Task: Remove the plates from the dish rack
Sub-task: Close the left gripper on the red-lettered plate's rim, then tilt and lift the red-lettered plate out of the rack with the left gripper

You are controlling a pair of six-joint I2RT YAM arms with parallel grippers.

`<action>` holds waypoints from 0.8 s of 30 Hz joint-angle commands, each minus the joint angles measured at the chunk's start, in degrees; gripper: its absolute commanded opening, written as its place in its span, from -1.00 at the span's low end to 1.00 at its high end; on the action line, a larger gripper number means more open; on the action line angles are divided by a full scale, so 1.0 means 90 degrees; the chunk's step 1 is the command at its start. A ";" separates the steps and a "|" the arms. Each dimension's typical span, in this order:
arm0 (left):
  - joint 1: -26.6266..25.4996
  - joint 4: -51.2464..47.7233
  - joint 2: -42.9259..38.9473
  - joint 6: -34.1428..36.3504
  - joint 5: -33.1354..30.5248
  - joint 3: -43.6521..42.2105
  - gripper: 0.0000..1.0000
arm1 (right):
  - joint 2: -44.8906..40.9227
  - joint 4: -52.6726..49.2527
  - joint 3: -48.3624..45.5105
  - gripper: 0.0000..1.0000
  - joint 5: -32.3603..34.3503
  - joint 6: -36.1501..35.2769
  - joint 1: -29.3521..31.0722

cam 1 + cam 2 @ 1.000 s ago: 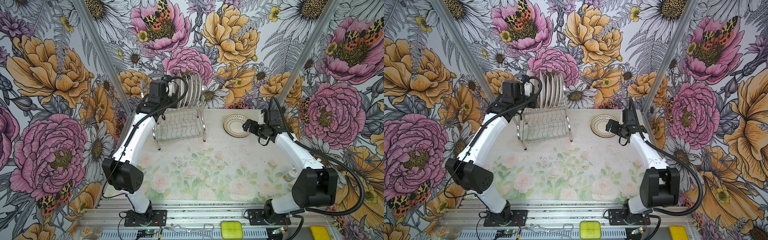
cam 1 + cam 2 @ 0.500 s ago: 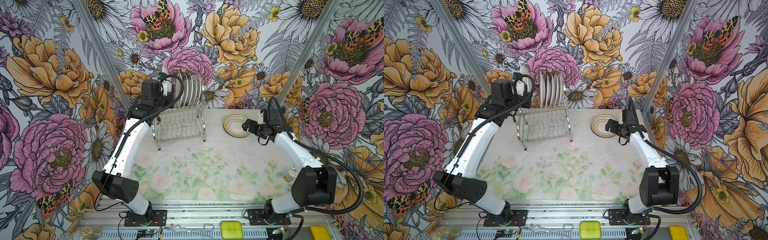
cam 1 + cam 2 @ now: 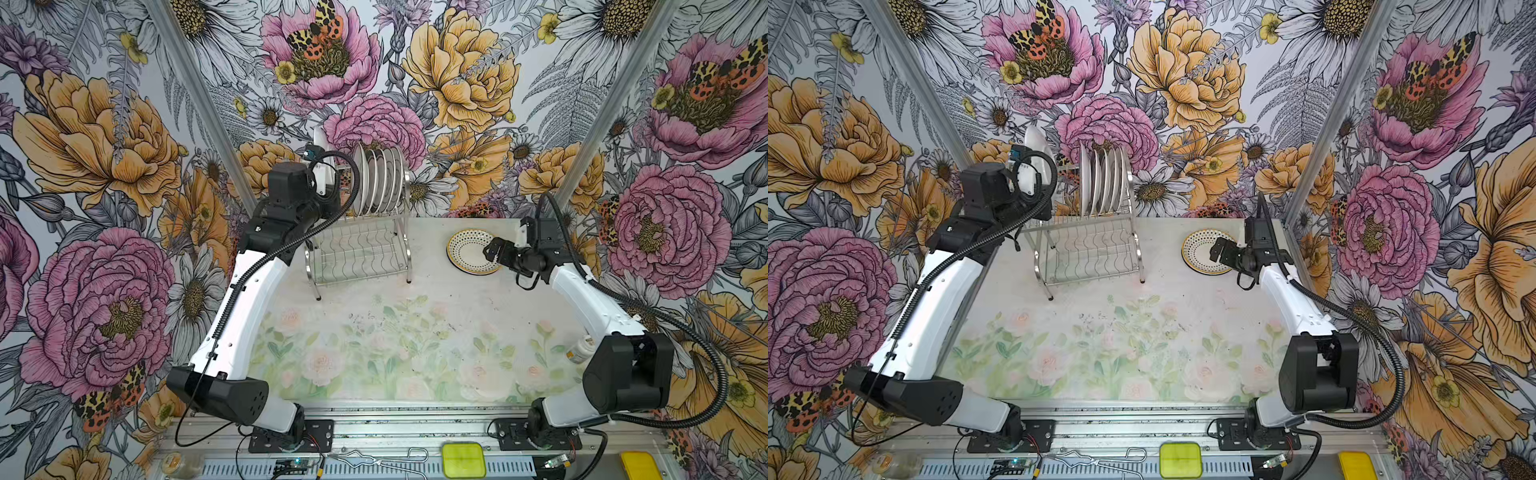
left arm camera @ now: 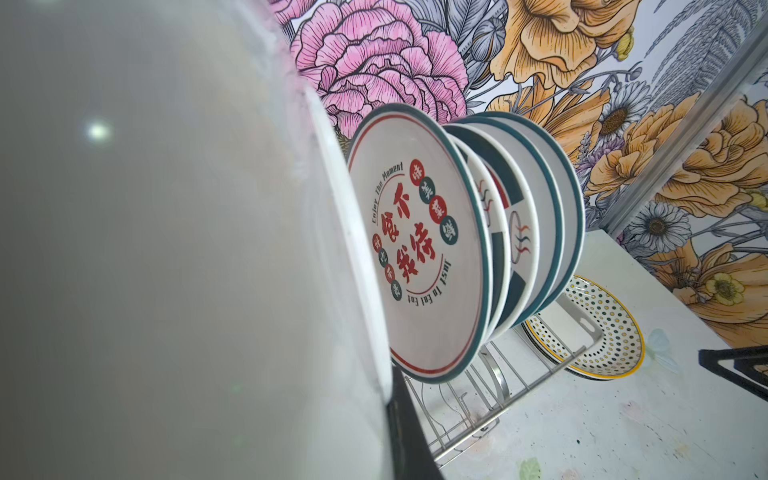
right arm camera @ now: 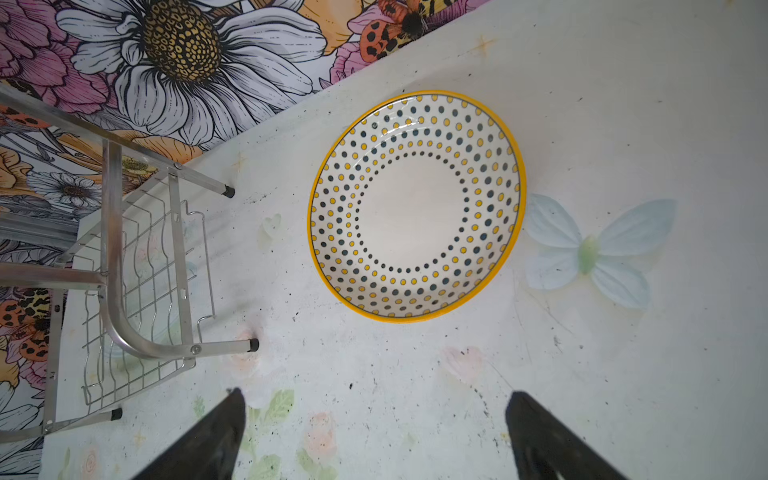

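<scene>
- Plainly, a round white ceramic plate (image 4: pixel 166 249) stands on edge in the air at the far left. It is just left of, and above, the upper tier of the shiny two-tier steel wire dish rack (image 3: pixel 361 253), clear of its slots.
- The left gripper (image 3: pixel 326 185) is clamped on the lower rim of that white plate. One black finger (image 4: pixel 409 436) shows against it in the left wrist view.
- Five more round teal-rimmed plates (image 3: pixel 380 178) stand upright, packed side by side, in the right half of the rack's upper tier. The leftmost plate (image 4: pixel 419 249) bears red Chinese characters.
- A round dotted plate with a yellow rim (image 5: pixel 415 208) lies flat on the table to the right of the rack, apart from its legs.
- The right gripper (image 5: pixel 374 436) hovers well above the right edge of the dotted plate in both top views. Its fingers are spread wide and grip nothing.
- The pale tabletop with faded flower print (image 3: pixel 415 332) carries the rack and the dotted plate.
- A small white bottle (image 3: pixel 582 349) stands near the right arm's elbow, well apart from both.
</scene>
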 commanded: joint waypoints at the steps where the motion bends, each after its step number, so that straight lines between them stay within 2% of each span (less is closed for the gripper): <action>1: 0.0059 0.0337 -0.0504 0.0128 -0.0243 -0.0080 -1.00 | -0.0172 0.0123 0.0161 0.99 -0.0066 0.0006 -0.0014; 7: -0.0055 0.0332 -0.1073 0.0168 -0.0239 -0.0360 -1.00 | -0.0486 0.0114 -0.0006 0.99 -0.0096 0.0000 0.0002; 14: -0.0489 0.0187 -0.1644 0.0245 -0.0409 -0.0645 -1.00 | -0.0970 0.0104 -0.0318 0.99 -0.0160 0.0063 0.0002; 17: -0.0996 0.0114 -0.1894 0.0361 -0.0640 -0.0814 -1.00 | -0.1198 0.0101 -0.0478 0.99 -0.0155 0.0131 -0.0007; 24: -0.2874 -0.0063 -0.2330 0.0632 -0.2003 -0.1326 -1.00 | -0.1774 0.0082 -0.0924 0.99 0.0086 0.0395 -0.0018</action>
